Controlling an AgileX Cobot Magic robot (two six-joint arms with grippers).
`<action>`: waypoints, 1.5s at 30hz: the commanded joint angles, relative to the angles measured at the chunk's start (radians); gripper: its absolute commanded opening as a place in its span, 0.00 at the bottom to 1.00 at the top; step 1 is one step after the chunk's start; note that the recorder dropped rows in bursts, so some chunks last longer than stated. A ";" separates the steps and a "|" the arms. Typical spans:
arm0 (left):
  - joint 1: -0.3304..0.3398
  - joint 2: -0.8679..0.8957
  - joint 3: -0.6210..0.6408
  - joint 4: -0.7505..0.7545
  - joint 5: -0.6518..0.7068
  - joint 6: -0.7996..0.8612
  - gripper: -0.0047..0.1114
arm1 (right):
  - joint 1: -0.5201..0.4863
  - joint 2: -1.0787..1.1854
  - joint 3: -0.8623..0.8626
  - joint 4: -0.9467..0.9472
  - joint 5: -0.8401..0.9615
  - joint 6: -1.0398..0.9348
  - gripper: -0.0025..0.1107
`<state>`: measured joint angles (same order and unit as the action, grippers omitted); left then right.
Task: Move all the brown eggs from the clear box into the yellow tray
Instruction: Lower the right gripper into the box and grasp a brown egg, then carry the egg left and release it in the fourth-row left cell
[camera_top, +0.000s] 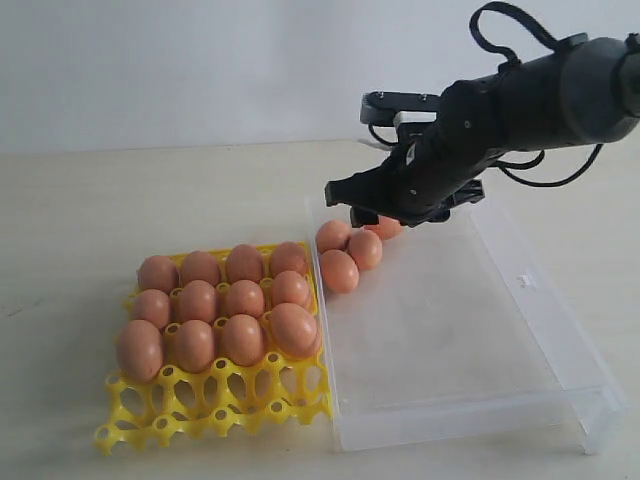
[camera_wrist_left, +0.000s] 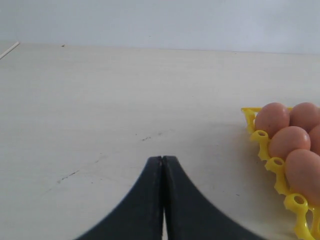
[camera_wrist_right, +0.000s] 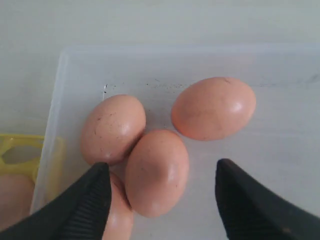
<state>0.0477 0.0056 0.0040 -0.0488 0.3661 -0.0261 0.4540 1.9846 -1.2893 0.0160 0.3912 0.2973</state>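
Note:
The yellow tray (camera_top: 220, 400) sits at the left with its rear three rows filled by brown eggs (camera_top: 243, 297); its front cups are bare. To its right, the clear box (camera_top: 450, 412) holds a cluster of brown eggs (camera_top: 339, 271) in its far-left corner. My right gripper (camera_top: 350, 203) hovers open just above that cluster. In the right wrist view its fingertips straddle one egg (camera_wrist_right: 157, 172) without touching it; others (camera_wrist_right: 113, 128) (camera_wrist_right: 214, 108) lie beside it, against the box wall (camera_wrist_right: 55, 115). My left gripper (camera_wrist_left: 162, 159) is shut and empty over bare table, beside the tray's edge (camera_wrist_left: 260, 137).
The right arm's dark body (camera_top: 520, 100) and cables reach in from the upper right over the box's far end. Pale tabletop (camera_top: 150, 190) surrounds the tray and box. A white wall stands behind.

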 joint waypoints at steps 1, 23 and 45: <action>-0.006 -0.006 -0.004 -0.006 -0.010 -0.004 0.04 | -0.001 0.058 -0.046 0.031 0.006 -0.009 0.55; -0.006 -0.006 -0.004 -0.006 -0.010 -0.004 0.04 | 0.004 0.095 -0.119 0.034 0.053 -0.028 0.02; -0.006 -0.006 -0.004 -0.006 -0.010 -0.004 0.04 | 0.452 -0.188 0.365 -0.506 -0.835 0.243 0.02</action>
<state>0.0477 0.0056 0.0040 -0.0488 0.3661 -0.0261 0.8858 1.7933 -0.9415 -0.3737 -0.3217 0.4393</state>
